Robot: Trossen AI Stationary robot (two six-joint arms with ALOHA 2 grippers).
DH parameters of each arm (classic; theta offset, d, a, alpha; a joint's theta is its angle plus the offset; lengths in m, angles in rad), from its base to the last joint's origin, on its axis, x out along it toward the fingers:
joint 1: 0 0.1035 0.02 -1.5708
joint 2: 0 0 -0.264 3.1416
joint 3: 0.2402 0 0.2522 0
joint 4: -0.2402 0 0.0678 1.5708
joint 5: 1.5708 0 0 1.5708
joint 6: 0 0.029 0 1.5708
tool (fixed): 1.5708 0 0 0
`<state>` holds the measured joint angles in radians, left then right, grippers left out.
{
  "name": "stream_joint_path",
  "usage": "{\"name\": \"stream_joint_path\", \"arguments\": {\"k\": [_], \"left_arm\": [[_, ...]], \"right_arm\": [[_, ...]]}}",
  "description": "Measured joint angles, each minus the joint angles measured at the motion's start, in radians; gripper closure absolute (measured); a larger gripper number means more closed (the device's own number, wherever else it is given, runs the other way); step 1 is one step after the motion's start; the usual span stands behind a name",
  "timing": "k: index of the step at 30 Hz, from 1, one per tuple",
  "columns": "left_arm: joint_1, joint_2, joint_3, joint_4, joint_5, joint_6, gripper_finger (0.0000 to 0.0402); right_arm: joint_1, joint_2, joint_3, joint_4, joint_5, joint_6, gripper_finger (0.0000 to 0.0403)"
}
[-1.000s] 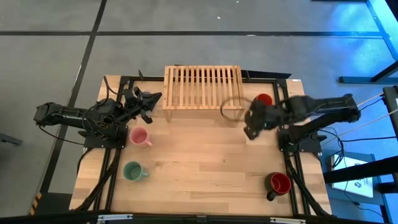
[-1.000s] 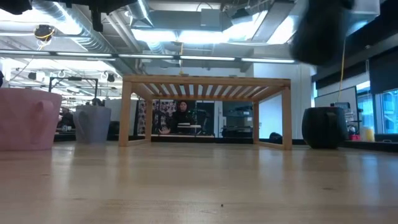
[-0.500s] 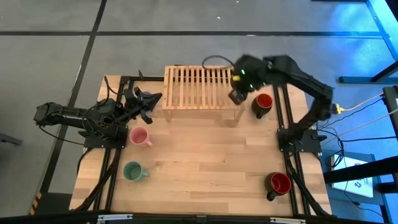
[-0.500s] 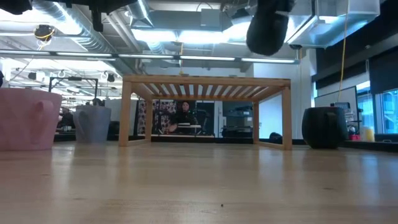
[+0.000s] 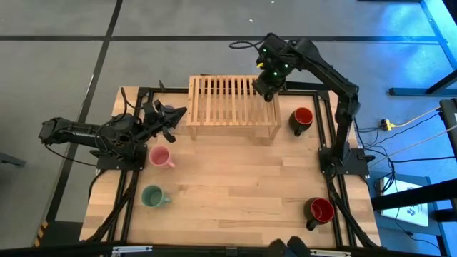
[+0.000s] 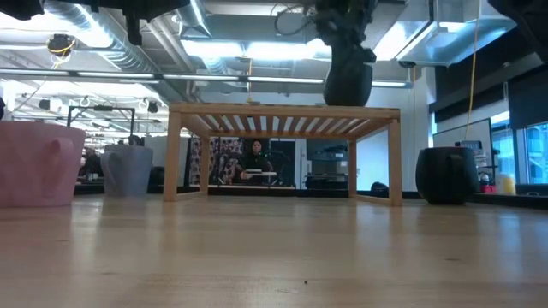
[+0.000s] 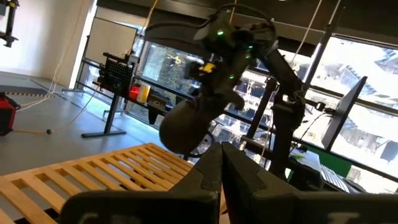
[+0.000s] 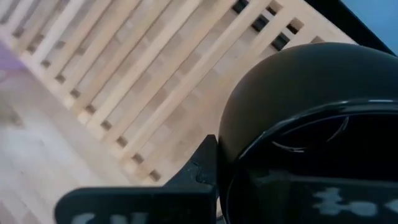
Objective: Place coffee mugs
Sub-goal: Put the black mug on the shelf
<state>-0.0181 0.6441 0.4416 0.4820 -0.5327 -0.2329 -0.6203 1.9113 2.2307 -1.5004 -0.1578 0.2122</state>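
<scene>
Black mug (image 6: 348, 81): held in the right pincer (image 5: 267, 84), hanging just above the right end of the wooden slatted rack (image 5: 233, 101), in the upper centre of the high view.
Right pincer state: clenched on the black mug; in the right wrist view the mug's dark rounded wall (image 8: 298, 118) fills the frame close against the fingers, with the rack slats beyond it.
Handling, as a judgement: a small rigid ceramic-looking mug, probably light enough for one arm, hard and glossy so likely slippery, and it could chip if dropped on the slats.
Where to hold: by the rim or wall near the mouth, as it appears to be taken now; the exact contact is hidden.
Mug against rack: in the low view its base sits a little above the rack top, apparently not resting on it.
Left pincer (image 5: 171, 116): waiting at the left edge of the table (image 5: 235, 193), beside the rack's left end, fingers pressed together and empty.
Other mugs: red-inside mug (image 5: 300, 119) right of the rack; second red-inside mug (image 5: 320, 211) lower right; pink mug (image 5: 158, 156) and green mug (image 5: 153, 196) on the left; lavender mug (image 6: 127, 169) seen in the low view.
</scene>
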Motion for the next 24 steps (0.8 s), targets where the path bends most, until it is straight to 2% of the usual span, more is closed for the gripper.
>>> {"name": "stream_joint_path", "arguments": {"k": [6, 18, 24], "left_arm": [[0.0, 0.0, 0.0, 0.0, -0.001, 0.0, 0.0401], [0.0, 0.0, 0.0, -0.003, -0.003, 0.0, 0.0401], [0.0, 0.0, 0.0, -0.003, -0.003, 0.0, 0.0401]], "right_arm": [[-0.032, 0.026, 0.0, 0.006, -0.046, -0.009, 0.0396], [-0.048, 0.063, -0.001, 0.017, -0.039, -0.032, 0.0395], [-0.048, 0.063, -0.001, 0.041, -0.058, -0.036, 0.037]]}}
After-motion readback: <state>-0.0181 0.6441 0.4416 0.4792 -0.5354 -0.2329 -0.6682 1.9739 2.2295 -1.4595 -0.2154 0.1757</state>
